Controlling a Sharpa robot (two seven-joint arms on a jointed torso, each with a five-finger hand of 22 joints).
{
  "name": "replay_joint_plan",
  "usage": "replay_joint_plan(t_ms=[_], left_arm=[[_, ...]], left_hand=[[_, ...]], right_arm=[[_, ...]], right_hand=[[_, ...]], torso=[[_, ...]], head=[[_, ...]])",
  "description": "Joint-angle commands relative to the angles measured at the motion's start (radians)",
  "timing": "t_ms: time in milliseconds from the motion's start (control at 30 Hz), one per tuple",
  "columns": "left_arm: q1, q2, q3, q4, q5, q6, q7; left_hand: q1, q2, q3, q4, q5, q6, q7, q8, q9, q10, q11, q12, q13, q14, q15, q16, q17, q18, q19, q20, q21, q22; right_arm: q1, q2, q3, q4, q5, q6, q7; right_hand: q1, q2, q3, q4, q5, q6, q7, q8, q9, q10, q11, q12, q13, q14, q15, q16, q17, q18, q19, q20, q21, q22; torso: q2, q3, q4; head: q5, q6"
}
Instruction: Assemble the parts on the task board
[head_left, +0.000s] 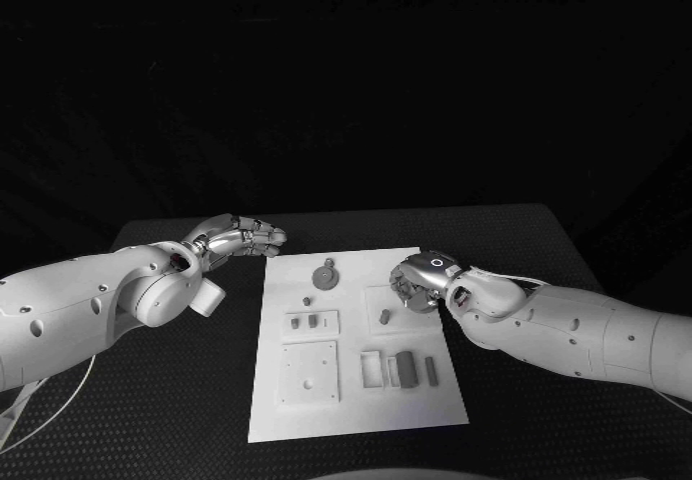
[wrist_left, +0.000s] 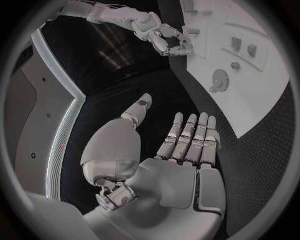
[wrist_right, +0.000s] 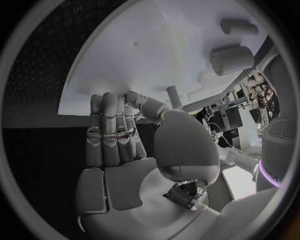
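The white task board lies in the middle of the black table. On it are a round gear-like part, a small peg, two small parts in a recess, an upright part and several bar-shaped parts. My right hand hovers over the board's upper right, fingers pointing down. In the right wrist view its thumb lies against the fingertips beside a small upright peg; whether anything is pinched stays hidden. My left hand hangs off the board's far left corner, its fingers straight and the palm empty.
A square plate with holes sits on the board's near left. Two larger cylinder-like parts stand beyond the right hand's thumb. Black table surrounds the board on all sides.
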Motion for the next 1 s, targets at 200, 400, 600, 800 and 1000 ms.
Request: replay_joint_plan(t_ms=[200, 400, 600, 800, 1000], left_arm=[[0.000, 0.002, 0.001, 0.000, -0.003, 0.012, 0.008], [0.000, 0.002, 0.001, 0.000, -0.004, 0.013, 0.008], [0.000, 0.002, 0.001, -0.001, -0.005, 0.012, 0.008], [0.000, 0.002, 0.001, -0.005, -0.005, 0.012, 0.008], [0.000, 0.002, 0.001, -0.006, -0.005, 0.011, 0.008]], left_hand=[[0.006, 0.004, 0.000, -0.005, 0.000, 0.003, 0.075, 0.004, 0.000, 0.007, 0.002, -0.003, 0.000, 0.007, -0.002, 0.004, 0.001, -0.004, 0.002, -0.003, -0.004, -0.001], [0.006, 0.003, 0.000, -0.005, 0.000, 0.003, 0.076, 0.004, 0.000, 0.007, 0.002, -0.003, 0.000, 0.007, -0.002, 0.004, 0.001, -0.004, 0.003, -0.003, -0.004, -0.001], [0.006, 0.004, 0.000, -0.006, 0.000, 0.003, 0.076, 0.004, 0.000, 0.007, 0.002, -0.003, -0.001, 0.007, -0.002, 0.004, 0.001, -0.004, 0.003, -0.003, -0.003, -0.001], [0.006, 0.003, 0.000, -0.006, 0.000, 0.003, 0.077, 0.004, 0.000, 0.007, 0.002, -0.003, -0.001, 0.007, -0.002, 0.004, 0.001, -0.004, 0.003, -0.003, -0.003, -0.001], [0.005, 0.003, 0.000, -0.006, 0.000, 0.002, 0.077, 0.004, 0.000, 0.006, 0.002, -0.004, -0.001, 0.008, -0.002, 0.004, 0.001, -0.004, 0.003, -0.003, -0.003, -0.001]], right_arm=[[-0.011, -0.001, -0.007, -0.001, -0.025, 0.033, -0.019], [-0.011, -0.002, -0.007, 0.000, -0.012, -0.002, -0.015], [-0.011, -0.004, -0.007, 0.000, -0.004, -0.019, -0.013], [-0.011, -0.007, -0.006, -0.001, 0.002, -0.025, -0.012], [-0.011, -0.010, -0.006, 0.003, 0.013, -0.024, -0.010]], right_hand=[[0.005, 0.017, 0.007, -0.002, 0.000, 0.016, -0.005, 0.006, 0.007, 0.021, -0.006, -0.001, -0.575, 0.006, -0.010, 0.021, 0.009, 0.016, 0.015, -0.002, 0.016, 0.025], [0.003, 0.016, 0.009, -0.001, 0.000, 0.020, -0.007, 0.008, 0.012, 0.029, -0.009, -0.003, -0.571, 0.009, -0.013, 0.031, 0.014, 0.016, 0.020, -0.005, 0.025, 0.025], [0.003, 0.016, 0.010, -0.001, 0.000, 0.022, -0.008, 0.009, 0.015, 0.033, -0.010, -0.005, -0.569, 0.010, -0.014, 0.035, 0.016, 0.016, 0.022, -0.007, 0.029, 0.025], [0.003, 0.016, 0.012, -0.001, 0.000, 0.023, -0.008, 0.010, 0.017, 0.035, -0.011, -0.006, -0.568, 0.011, -0.015, 0.037, 0.017, 0.016, 0.024, -0.008, 0.032, 0.025], [0.001, 0.015, 0.012, 0.000, 0.000, 0.024, -0.009, 0.011, 0.020, 0.038, -0.012, -0.007, -0.566, 0.012, -0.016, 0.040, 0.018, 0.016, 0.026, -0.009, 0.035, 0.025]], torso=[[0.000, -0.0004, 0.0001], [0.000, -0.0001, 0.0005], [0.000, 0.0000, -0.0003], [0.000, 0.0000, -0.0002], [0.000, 0.0002, 0.0000]], head=[[-0.001, 0.000], [-0.002, 0.000], [-0.002, 0.001], [-0.002, 0.001], [-0.002, 0.002]])
